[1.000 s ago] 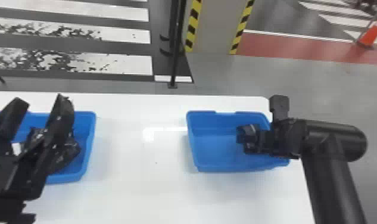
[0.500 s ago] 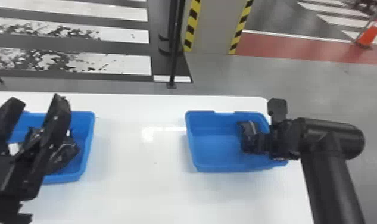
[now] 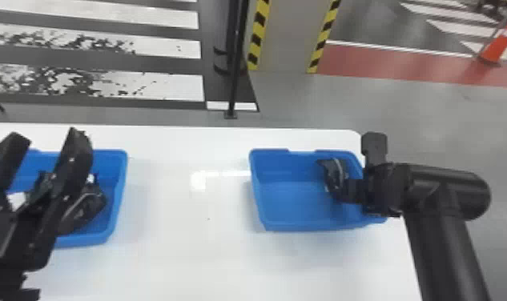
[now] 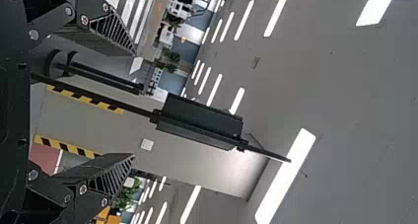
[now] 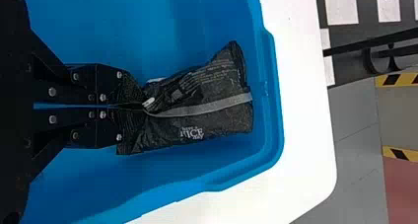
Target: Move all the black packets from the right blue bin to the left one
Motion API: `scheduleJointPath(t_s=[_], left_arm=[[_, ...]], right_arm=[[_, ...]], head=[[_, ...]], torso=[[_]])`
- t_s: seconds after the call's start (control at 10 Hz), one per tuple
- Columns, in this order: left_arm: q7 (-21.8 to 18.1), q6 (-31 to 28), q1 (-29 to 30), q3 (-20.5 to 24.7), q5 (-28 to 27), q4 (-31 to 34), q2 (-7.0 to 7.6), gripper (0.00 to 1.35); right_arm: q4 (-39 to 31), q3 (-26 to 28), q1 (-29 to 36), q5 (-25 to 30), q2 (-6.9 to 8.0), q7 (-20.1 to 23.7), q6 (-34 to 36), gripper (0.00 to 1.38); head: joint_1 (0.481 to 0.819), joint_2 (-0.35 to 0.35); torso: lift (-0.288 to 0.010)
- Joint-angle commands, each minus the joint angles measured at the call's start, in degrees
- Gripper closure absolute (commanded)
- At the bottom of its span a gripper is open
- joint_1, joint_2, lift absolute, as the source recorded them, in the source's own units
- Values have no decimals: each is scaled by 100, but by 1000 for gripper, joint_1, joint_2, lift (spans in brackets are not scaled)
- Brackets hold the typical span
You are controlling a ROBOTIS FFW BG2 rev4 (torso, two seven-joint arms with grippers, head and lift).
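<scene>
Pinching a black packet (image 3: 335, 170), right fingers (image 3: 353, 191) seem inside the bin's rim (image 3: 308, 226).

Room to pass btwn R bin (image 3: 292, 202) & L bin (image 3: 122, 176); L hand (image 3: 50, 137) obstructs near latter.

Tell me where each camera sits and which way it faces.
Head view: on the head, looking forward and down at the table, left blue bin and right blue bin; the left gripper and right arm show.
Left wrist view: on the left wrist, facing across the room toward a pillar and ceiling lights; its own fingers show, open.
Right wrist view: on the right wrist, looking down into the right blue bin; the right gripper grips a black packet.
Head and right wrist views share that bin and packet.
</scene>
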State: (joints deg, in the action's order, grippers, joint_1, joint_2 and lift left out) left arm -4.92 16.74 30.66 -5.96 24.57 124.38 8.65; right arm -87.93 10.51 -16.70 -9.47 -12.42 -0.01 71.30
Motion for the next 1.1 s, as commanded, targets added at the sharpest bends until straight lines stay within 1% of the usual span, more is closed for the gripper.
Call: scheduleJointPath(t_s=[0.0,0.1,0.2,0.4,0.5,0.6,0.7,0.8,0.9,1.0], left_arm=[[0,0,0,2,-11,0,-3,329],[0,14,0,2,-11,0,-3,329],[0,14,14,25,-11,0,-3,329],[0,14,14,25,-11,0,-12,329],[0,0,14,25,-11,0,-3,329],[0,14,0,2,-23,0,-3,329],[0,28,0,2,-34,0,-3,329],[0,28,0,2,-34,0,-3,329],[0,28,14,2,-34,0,-3,329],[0,28,14,2,-34,0,-3,329]], right_arm=[[-495,80,404,-58,55,1,-339,1127],[-973,240,868,-58,134,1,-746,1127],[-1269,286,1178,-58,178,1,-1098,1125],[-1733,217,1585,-127,222,9,-1731,1125],[-1930,80,1670,-115,222,9,-1857,1125],[-1873,23,1628,-150,222,9,-1857,1125],[-1817,23,1571,-207,222,9,-1745,1093],[-1817,34,1529,-184,222,1,-1632,806],[-1775,34,1459,-184,213,1,-1492,426],[-1775,34,1431,-172,222,-17,-1449,125]], head=[[695,-222],[695,-220],[695,-223],[695,-227],[695,-222],[695,-209],[695,-197],[695,-192],[695,-191],[695,-191]], torso=[[-140],[-140],[-140],[-140],[-140],[-140],[-140],[-140],[-140],[-140]])
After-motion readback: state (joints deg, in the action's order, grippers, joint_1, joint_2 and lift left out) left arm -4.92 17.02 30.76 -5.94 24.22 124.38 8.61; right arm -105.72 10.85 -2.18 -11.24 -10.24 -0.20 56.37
